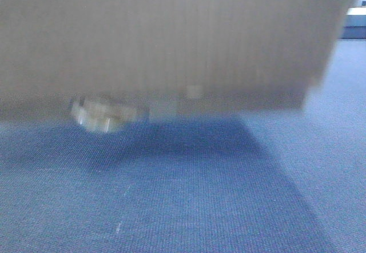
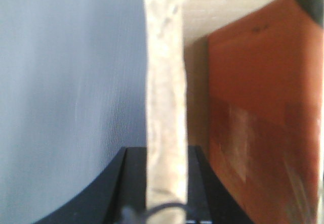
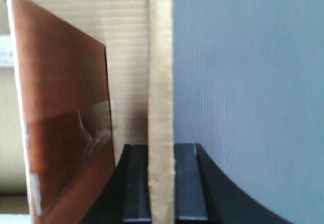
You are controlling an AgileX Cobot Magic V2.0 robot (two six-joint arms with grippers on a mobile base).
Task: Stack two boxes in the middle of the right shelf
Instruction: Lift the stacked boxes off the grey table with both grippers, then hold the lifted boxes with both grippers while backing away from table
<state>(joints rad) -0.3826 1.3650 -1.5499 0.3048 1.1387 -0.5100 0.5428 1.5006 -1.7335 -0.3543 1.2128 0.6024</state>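
Observation:
A brown cardboard box [image 1: 171, 41] fills the top of the front view, held above the floor, with torn clear tape [image 1: 103, 115] curling from its lower edge. In the left wrist view my left gripper [image 2: 166, 183] is shut on the box's upright wall edge [image 2: 164, 82], one black finger [image 2: 132, 183] on each side, and the box's inner face [image 2: 263, 107] lies to the right. In the right wrist view my right gripper [image 3: 161, 181] is likewise shut on a wall edge [image 3: 160, 72], with the inner flap [image 3: 66, 107] to the left. Only one box shows. The shelf is out of view.
Blue carpet [image 1: 189, 196] lies under the box, darkened by its shadow. A blurred white and blue object [image 1: 355, 19] shows at the far top right. Carpet also fills the outer side of each wrist view.

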